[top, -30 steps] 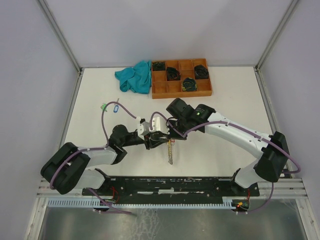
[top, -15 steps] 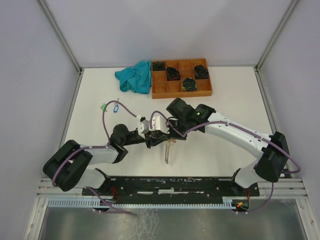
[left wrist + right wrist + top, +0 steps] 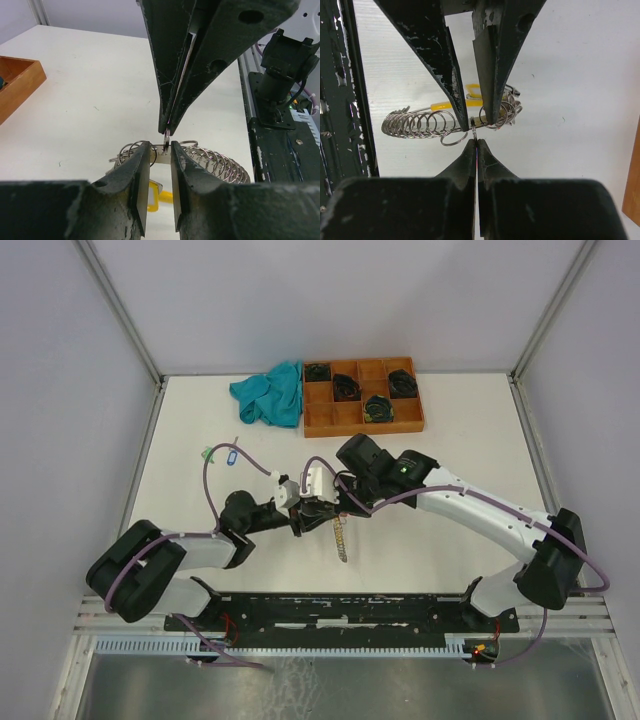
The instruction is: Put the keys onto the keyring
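The keyring (image 3: 341,538) is a silvery loop strung with several small split rings and has a yellow segment (image 3: 154,195). It hangs above the table at the centre. My left gripper (image 3: 161,150) grips the loop's flat bar between its fingertips. My right gripper (image 3: 476,142) is shut on one small split ring (image 3: 474,133) hanging on that bar, tip to tip with the left gripper (image 3: 303,517). The string of rings also shows in the right wrist view (image 3: 415,125). Two keys, with a green tag (image 3: 207,452) and a blue tag (image 3: 232,454), lie on the table at the left. Other keys are out of view.
An orange-brown compartment tray (image 3: 360,428) with black coiled bundles stands at the back centre. A teal cloth (image 3: 270,393) lies left of it. The tray's corner shows in the right wrist view (image 3: 632,200). The arms' base rail (image 3: 340,608) runs along the near edge.
The hanging end of the keyring swung left and then back right. The right arm shifted slightly; both grippers keep their hold at the same spot.
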Controlling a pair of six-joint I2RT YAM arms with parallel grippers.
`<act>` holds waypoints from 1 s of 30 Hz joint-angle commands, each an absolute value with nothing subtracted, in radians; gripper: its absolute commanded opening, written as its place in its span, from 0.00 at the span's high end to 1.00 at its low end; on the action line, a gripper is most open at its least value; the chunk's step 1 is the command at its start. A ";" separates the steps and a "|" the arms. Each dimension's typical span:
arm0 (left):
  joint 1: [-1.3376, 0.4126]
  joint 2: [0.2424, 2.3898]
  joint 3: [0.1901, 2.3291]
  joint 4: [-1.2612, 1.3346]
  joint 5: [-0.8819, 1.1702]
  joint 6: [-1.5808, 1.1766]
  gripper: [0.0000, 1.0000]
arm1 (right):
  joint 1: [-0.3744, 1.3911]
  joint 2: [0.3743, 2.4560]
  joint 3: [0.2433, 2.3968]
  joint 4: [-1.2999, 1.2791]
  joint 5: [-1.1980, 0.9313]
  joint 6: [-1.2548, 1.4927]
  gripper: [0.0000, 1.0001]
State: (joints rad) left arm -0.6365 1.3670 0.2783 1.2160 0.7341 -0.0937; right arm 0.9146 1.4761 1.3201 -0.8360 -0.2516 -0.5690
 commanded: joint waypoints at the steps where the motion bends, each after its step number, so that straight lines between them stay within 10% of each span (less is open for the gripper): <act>1: -0.638 1.376 0.273 1.297 0.718 -0.125 0.70 | 0.917 1.432 1.325 -0.766 -0.260 -0.545 0.99; 30: -0.639 1.347 0.290 1.284 0.717 -0.128 0.97 | 0.910 1.368 1.247 -0.681 -0.319 -0.540 0.90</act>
State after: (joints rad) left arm -0.6373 1.3712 0.2832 1.2251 0.7685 -0.1116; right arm 0.9123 1.4528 1.2800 -0.7872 -0.2764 -0.5575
